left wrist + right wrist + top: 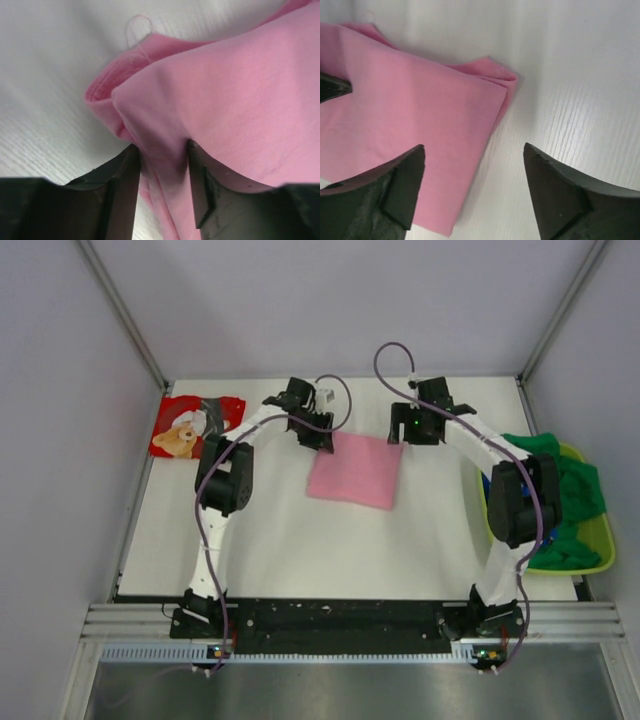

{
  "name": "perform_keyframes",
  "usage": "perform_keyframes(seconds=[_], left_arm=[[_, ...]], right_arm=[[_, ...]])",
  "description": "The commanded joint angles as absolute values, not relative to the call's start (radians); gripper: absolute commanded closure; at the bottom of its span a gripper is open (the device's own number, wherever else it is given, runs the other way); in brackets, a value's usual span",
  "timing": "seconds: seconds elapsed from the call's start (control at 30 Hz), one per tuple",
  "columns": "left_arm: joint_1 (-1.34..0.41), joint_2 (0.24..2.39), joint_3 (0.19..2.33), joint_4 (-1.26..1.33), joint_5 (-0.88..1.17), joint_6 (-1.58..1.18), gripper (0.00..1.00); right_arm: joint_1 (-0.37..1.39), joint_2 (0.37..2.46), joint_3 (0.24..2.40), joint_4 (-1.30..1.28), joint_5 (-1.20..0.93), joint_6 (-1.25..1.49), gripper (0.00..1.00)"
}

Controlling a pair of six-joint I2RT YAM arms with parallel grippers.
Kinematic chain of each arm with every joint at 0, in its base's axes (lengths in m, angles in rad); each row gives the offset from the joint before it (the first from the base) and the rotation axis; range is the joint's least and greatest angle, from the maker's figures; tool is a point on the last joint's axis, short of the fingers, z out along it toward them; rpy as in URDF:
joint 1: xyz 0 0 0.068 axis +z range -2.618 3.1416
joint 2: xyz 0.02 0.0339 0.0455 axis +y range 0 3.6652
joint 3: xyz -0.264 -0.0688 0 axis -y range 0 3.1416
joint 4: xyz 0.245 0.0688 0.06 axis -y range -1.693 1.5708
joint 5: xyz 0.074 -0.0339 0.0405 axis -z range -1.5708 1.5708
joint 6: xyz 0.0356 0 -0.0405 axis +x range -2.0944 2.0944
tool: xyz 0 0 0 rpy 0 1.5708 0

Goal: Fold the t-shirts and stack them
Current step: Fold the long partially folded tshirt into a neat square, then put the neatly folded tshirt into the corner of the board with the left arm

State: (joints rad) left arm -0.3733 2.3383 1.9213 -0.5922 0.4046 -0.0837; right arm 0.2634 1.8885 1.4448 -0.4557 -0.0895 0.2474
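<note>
Folded pink cloth t-shirt (355, 470) lies in the centre of the white table (300, 550). Left tool (162, 150) is clamped on one far corner, right tool (475, 150) hangs spread apart over the other, probably for another fold.

you have a folded pink t-shirt (355, 472) lying flat on the table (300, 540), toward the far side. your left end effector (322, 443) sits at its far left corner and your right end effector (400, 436) at its far right corner. a red t-shirt (190, 428) with a teddy-bear print lies folded in the table's far left corner. a green t-shirt (575, 490) is heaped in the yellow-green tray (606, 545) at the right edge.
</note>
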Motion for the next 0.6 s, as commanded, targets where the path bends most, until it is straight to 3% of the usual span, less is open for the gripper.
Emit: perform_keyframes(seconds=[0.0, 0.03, 0.07, 0.4, 0.57], left_arm=[[-0.377, 2.413, 1.953, -0.63, 0.54, -0.13, 0.66], [-0.373, 2.414, 1.96, -0.64, 0.557, -0.129, 0.83], [-0.368, 2.41, 1.965, -0.643, 0.564, -0.129, 1.0], [-0.229, 2.182, 1.916, -0.685, 0.427, 0.093, 1.0], [-0.172, 2.099, 1.948, -0.755, 0.174, 0.306, 1.0]], right_arm=[[0.258, 1.709, 1.396, -0.439, -0.106, 0.218, 0.13], [0.258, 1.675, 1.381, -0.437, -0.104, 0.213, 0.01], [0.258, 1.649, 1.365, -0.437, -0.101, 0.212, 0.01], [0.258, 1.391, 1.238, -0.479, -0.045, 0.127, 0.01], [0.258, 1.341, 1.221, -0.511, -0.012, 0.091, 0.01]])
